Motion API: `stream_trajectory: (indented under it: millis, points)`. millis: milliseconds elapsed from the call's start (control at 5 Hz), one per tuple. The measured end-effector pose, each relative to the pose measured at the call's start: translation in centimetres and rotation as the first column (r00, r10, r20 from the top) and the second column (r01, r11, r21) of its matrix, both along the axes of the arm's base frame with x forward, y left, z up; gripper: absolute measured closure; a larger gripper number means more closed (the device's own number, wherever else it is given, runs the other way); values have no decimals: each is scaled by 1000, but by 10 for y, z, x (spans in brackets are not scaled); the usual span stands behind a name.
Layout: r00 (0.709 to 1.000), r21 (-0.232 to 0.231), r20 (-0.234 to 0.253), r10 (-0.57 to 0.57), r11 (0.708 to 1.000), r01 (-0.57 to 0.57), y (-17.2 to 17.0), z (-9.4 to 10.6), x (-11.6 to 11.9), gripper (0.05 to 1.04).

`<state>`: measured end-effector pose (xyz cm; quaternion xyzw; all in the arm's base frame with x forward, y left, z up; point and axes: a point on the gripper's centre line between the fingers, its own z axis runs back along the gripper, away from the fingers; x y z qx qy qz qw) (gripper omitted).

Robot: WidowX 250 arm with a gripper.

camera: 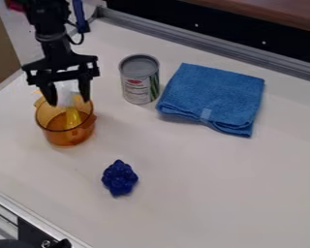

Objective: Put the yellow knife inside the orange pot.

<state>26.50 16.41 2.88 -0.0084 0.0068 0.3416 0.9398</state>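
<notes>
My gripper (69, 99) hangs at the upper left, over the orange pot, with its two fingers spread apart, so it is open. Below it the see-through orange pot (66, 137) stands upright on the table. The yellow knife (73, 117) is inside the pot, tilted up toward the back wall. A whitish patch shows above the yellow part, between the fingers; whether it belongs to the knife I cannot tell.
A metal can (139, 80) stands to the right of the pot, with a folded blue cloth (212, 96) beyond it. Nearer the front lies a dark blue bumpy object (119, 178). A metal rail (212, 53) runs along the table's back edge.
</notes>
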Motion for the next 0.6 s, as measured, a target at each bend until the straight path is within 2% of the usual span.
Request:
stream_trajectory:
  millis: [200,400,600]
  points:
    - [1000,-15,24,-9,1000,9,1,15,-3,79]
    - [999,-23,41,-14,1000,15,-3,32,-6,83]
    - [987,62,83,-139,989,134,-33,40,-5,83]
